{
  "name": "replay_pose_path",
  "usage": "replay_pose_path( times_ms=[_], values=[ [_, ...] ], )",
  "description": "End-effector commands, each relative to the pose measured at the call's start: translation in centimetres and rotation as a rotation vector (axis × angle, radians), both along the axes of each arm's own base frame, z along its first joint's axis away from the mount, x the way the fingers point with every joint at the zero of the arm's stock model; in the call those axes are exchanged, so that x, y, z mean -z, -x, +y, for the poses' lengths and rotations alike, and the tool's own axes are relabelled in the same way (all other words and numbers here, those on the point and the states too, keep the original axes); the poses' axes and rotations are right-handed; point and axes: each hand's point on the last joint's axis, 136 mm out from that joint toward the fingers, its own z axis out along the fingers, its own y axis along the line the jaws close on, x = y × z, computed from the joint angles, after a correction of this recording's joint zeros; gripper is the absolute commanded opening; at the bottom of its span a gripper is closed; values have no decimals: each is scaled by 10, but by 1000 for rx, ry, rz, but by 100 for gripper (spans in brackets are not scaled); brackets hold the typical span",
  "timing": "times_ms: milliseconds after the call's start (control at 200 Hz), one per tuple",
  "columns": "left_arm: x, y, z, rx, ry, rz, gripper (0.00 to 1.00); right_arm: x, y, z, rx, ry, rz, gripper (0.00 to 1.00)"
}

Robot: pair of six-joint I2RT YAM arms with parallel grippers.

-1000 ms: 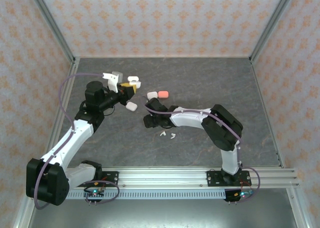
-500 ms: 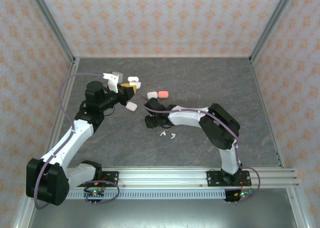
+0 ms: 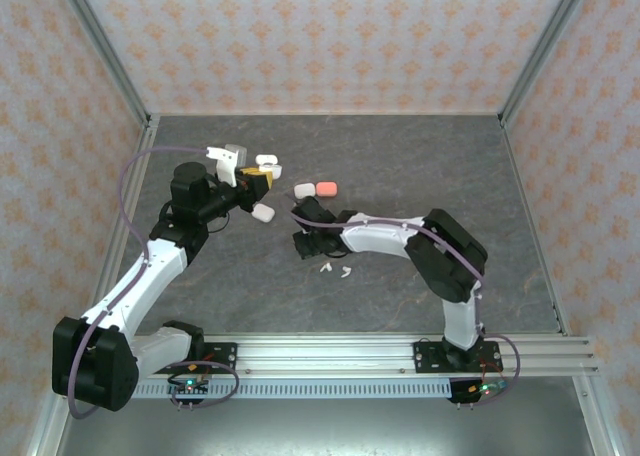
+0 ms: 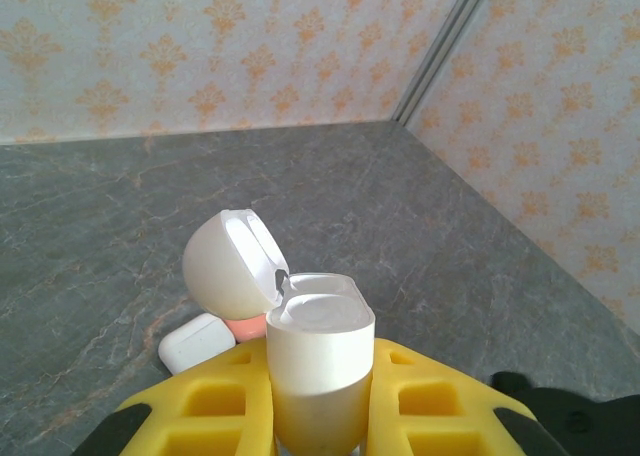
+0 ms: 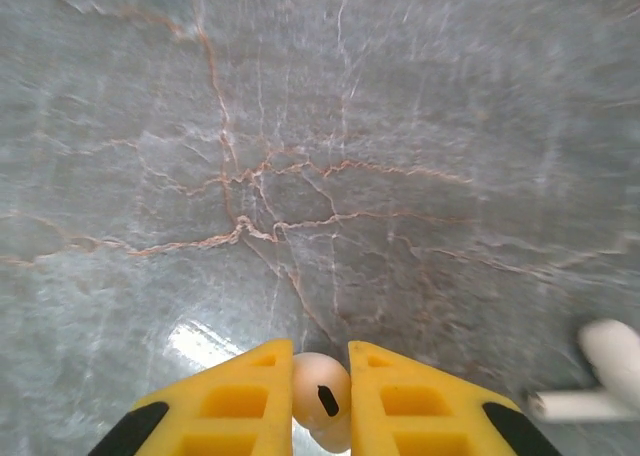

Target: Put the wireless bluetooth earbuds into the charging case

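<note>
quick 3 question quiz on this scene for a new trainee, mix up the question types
1. True or false: the lid of the white case held by the left gripper is flipped open.
2. The earbud pinched by the right gripper is: A black, B pale pink, C blue.
3. Fill in: in the top view, ___ white earbuds lie loose on the table near the right gripper.
Key: 1 true; 2 B; 3 two.
</note>
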Motion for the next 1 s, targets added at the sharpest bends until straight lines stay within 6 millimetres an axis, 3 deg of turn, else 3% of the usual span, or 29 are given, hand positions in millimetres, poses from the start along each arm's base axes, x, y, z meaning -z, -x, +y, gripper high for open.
replay_pose_path(
  times_ms=[0,190,345,435,546,586,716,996],
  values=[
    [-32,1,-5,42,32,-89,0,-61,-10,-9,42,-64,-155,16],
    [-40,10,-21,132,51,-117,0,-140,-12,-42,105,-136,-362,16],
    [-39,33,-56,292,-29,-141,0,-213,-7,-71,144,-208,-541,16],
    [-46,46,-76,367,-37,-179,0,-252,-1,-79,125,-249,-615,16],
    [-52,53,-91,424,-36,-209,0,-278,2,-81,98,-258,-659,16],
    [-52,55,-94,443,-36,-207,0,-297,7,-85,93,-299,-692,16],
    [-52,58,-105,496,-28,-201,0,-318,13,-79,51,-368,-728,16],
    [-53,66,-118,552,-17,-204,0,-317,11,-63,6,-393,-716,16]
  ],
)
